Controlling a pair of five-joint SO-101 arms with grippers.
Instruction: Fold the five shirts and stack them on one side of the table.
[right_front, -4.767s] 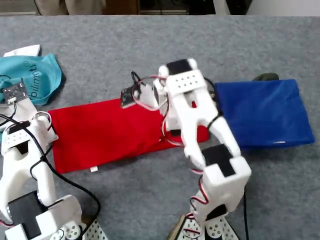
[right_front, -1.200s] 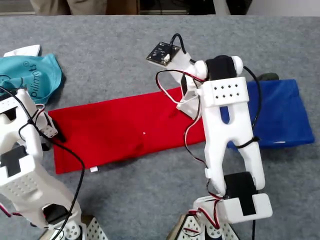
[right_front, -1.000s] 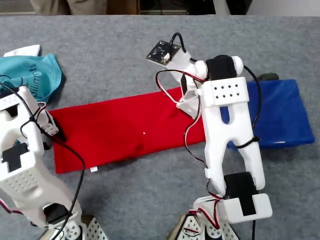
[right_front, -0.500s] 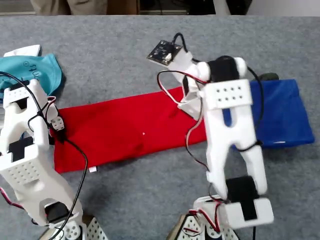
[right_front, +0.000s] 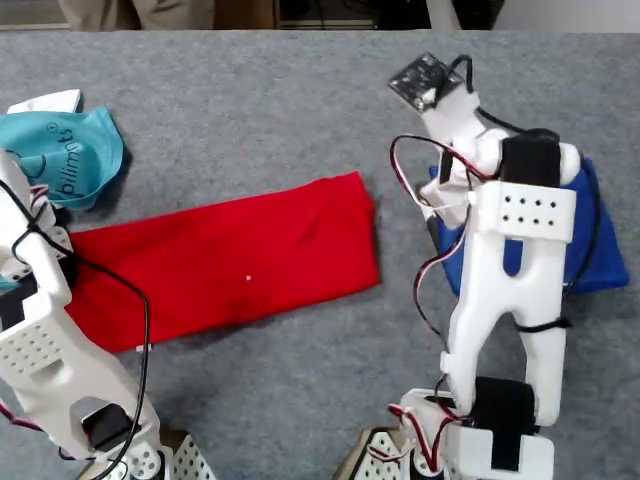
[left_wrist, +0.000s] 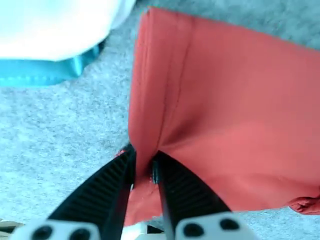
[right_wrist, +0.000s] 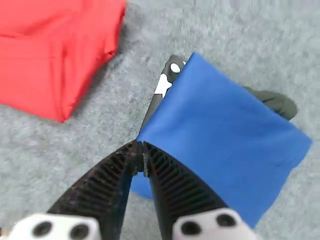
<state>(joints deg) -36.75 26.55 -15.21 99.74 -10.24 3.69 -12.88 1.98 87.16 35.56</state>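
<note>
— High view: which step is this?
— The red shirt (right_front: 230, 260) lies as a long strip from the tabletop's (right_front: 250, 100) left edge to its middle. The blue shirt (right_front: 592, 235) is folded by the right edge, and the teal shirt (right_front: 75, 150) is bunched at the far left corner. I judge red mid-fold.
— Left wrist view?
— The left end effector (left_wrist: 144, 162) pinches the strip's end tight.
— Right wrist view?
— The right end effector (right_wrist: 139, 150) is closed and empty over the blue shirt's corner. Next, probably carry the pinched end across to halve the strip.
</note>
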